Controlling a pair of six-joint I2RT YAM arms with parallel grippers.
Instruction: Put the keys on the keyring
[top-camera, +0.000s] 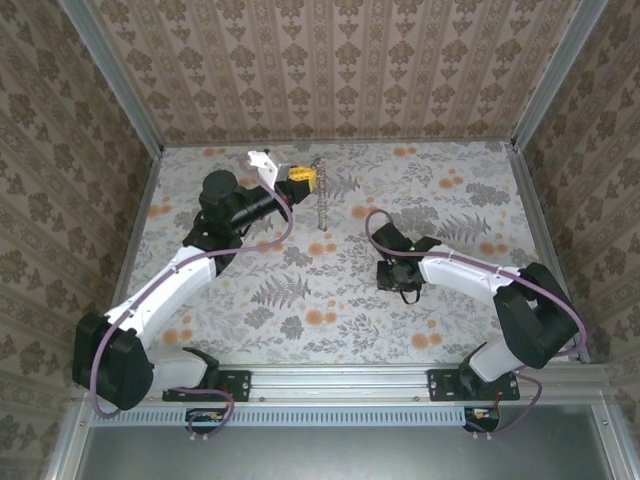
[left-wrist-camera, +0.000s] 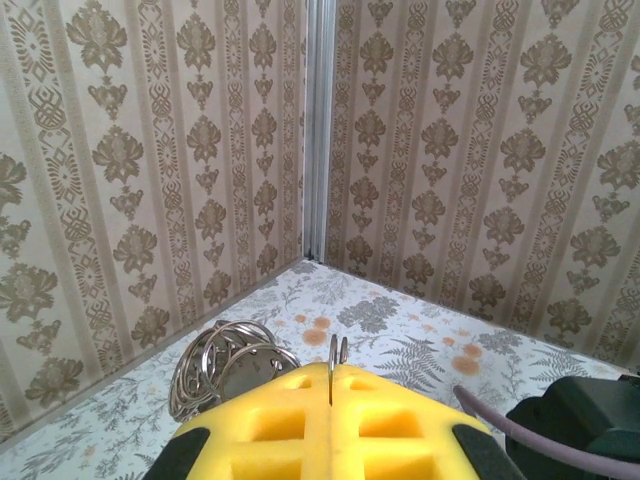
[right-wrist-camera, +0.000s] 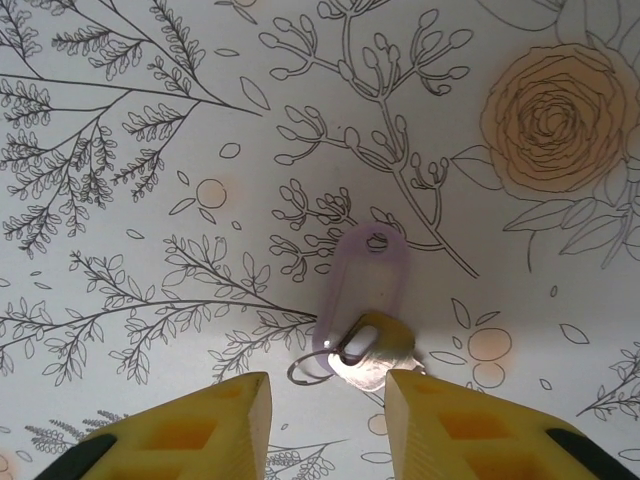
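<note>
Left gripper (left-wrist-camera: 330, 390): raised over the far part of the table (top-camera: 300, 300); jaws clenched on one thin wire loop of the keyring.
Keyring (top-camera: 323, 205): a coil of metal loops trailing from that grip; whether it hung free or touched the table could not be told; no key seen on it.
Key (right-wrist-camera: 362, 345): right of the keyring and well apart from it; flat on the table, joined to a purple oval tag (right-wrist-camera: 368, 270) and a small split ring (right-wrist-camera: 305, 372).
Right gripper (right-wrist-camera: 328, 390): right of the keyring, poised over the key; jaws released, yellow fingers (right-wrist-camera: 200, 425) either side of the key, apparently not touching it.
Done: keyring appeared secured.
Left: most of the job, by this judgement; key not yet gripped, lifted, carried to the keyring or threaded on.
</note>
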